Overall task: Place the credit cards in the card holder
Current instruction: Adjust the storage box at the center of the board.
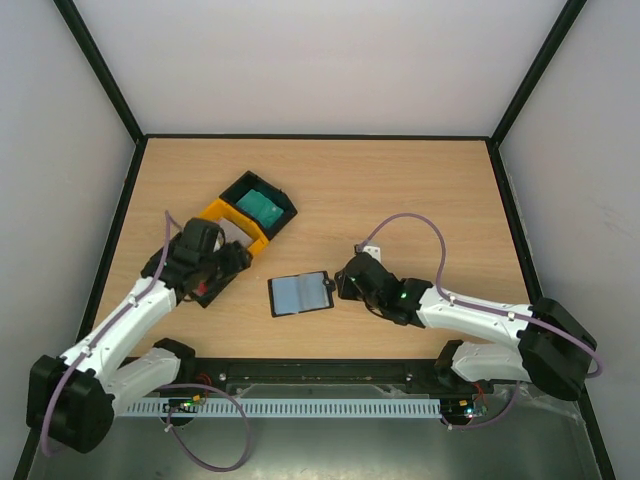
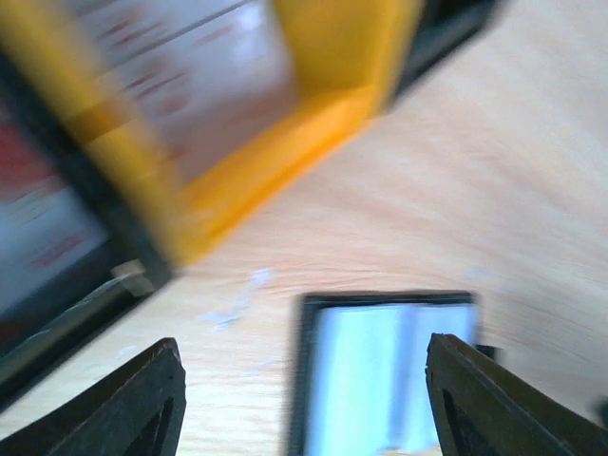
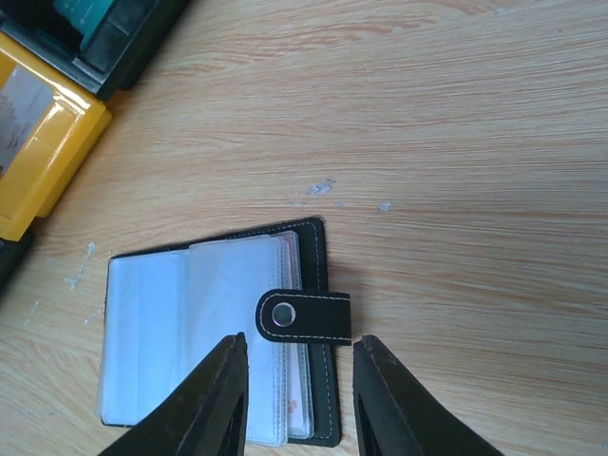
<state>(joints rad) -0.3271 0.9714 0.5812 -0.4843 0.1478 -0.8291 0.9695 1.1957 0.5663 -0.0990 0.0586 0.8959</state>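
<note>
Card holder lies open mid-table; the right gripper hovers above its strap, not gripping it. Left gripper, jaws wide and empty, hovers by the yellow tray.

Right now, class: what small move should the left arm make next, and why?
Probably lower the left gripper onto the whitish card in the yellow tray. Its jaws stand open and empty, the card holder lies open, and the right gripper sits at its clasp edge.
</note>
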